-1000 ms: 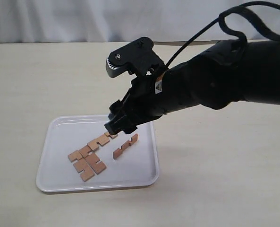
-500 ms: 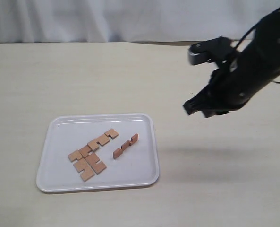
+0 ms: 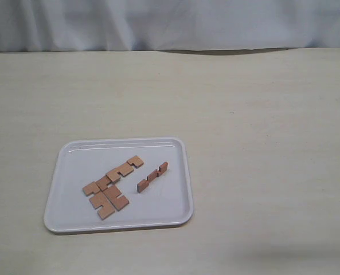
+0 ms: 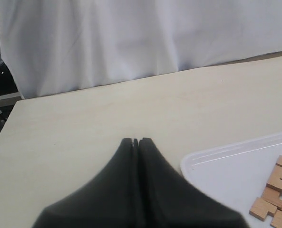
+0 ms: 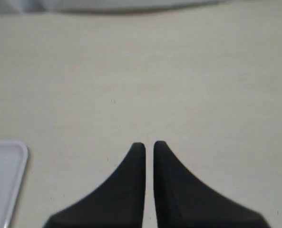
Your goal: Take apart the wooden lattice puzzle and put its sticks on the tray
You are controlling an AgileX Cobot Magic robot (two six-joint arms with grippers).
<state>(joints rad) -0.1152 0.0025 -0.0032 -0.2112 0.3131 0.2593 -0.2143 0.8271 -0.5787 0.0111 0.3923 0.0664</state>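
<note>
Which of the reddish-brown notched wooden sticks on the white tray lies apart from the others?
The notched stick nearest the right rim of the white tray in the exterior view. It stands on edge, alone; the other sticks lie flat, clustered together.

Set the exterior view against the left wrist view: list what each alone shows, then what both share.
Exterior only: the whole tray, with one stick lying apart from the clustered sticks. Left wrist only: the left gripper, jaws shut and empty, over the table. Both: part of the tray, a few of the clustered sticks, the table and the white curtain.
</note>
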